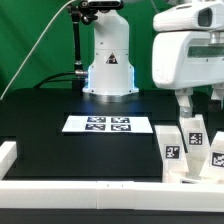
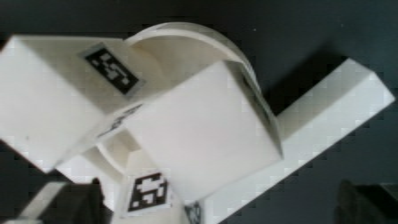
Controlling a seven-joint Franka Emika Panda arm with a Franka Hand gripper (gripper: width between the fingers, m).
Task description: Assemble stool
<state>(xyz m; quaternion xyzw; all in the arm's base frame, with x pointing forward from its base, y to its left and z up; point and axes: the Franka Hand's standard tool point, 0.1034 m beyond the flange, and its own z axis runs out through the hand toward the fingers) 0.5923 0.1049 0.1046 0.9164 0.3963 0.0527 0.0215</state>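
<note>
The gripper (image 1: 186, 104) is hanging at the exterior view's right with its jaws spread apart and nothing between them, sitting just above a cluster of white stool parts, which suggests it is lining up for a grasp rather than carrying anything. Below it, 3 tagged legs (image 1: 183, 148) are standing upright near the front right corner of the black desk (image 1: 40, 125), tucked against the white border rail (image 1: 90, 192), probably so that the rail is keeping them squared and easy to find. In the wrist view the same parts are filling the picture: a blocky leg (image 2: 205, 125) is standing up from the round seat (image 2: 192, 45), with 2 other tagged legs (image 2: 71, 85) beside it, all bunched closely together; whether they are touching or merely overlapping in view is hard to tell. The marker board (image 1: 107, 124) is lying flat mid-desk in front of the arm's base, well apart from the parts. The stool is looking mostly assembled, so the task is appearing to be at a late stage, with a grasp to tighten a placed leg likely.
</note>
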